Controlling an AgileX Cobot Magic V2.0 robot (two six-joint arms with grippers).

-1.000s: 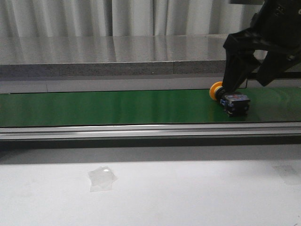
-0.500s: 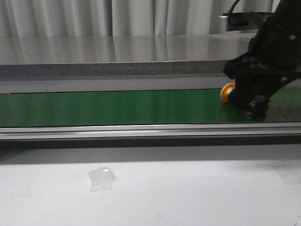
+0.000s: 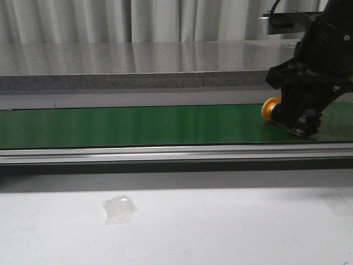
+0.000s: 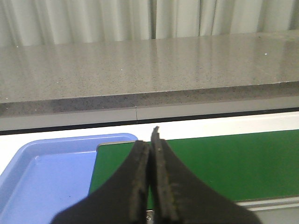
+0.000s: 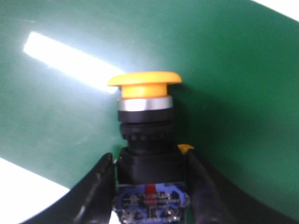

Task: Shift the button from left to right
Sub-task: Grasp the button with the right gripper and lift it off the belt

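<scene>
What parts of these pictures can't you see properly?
- Front view: the button's black body is partly hidden by the right hand; only the orange cap, the neck and the lower end show.
- Right wrist view: the button's bottom end is cut off by the edge, and the red and blue marks are too blurred to read.
- Left wrist view: the blue tray runs off the edge and behind the left hand.
- Front view: the left hand is out of view.

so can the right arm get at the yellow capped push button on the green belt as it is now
Probably yes. The right end effector already straddles the yellow-capped push button's black body on the green belt, a finger on each side and nothing between; whether they are actually gripping is unclear.
</scene>
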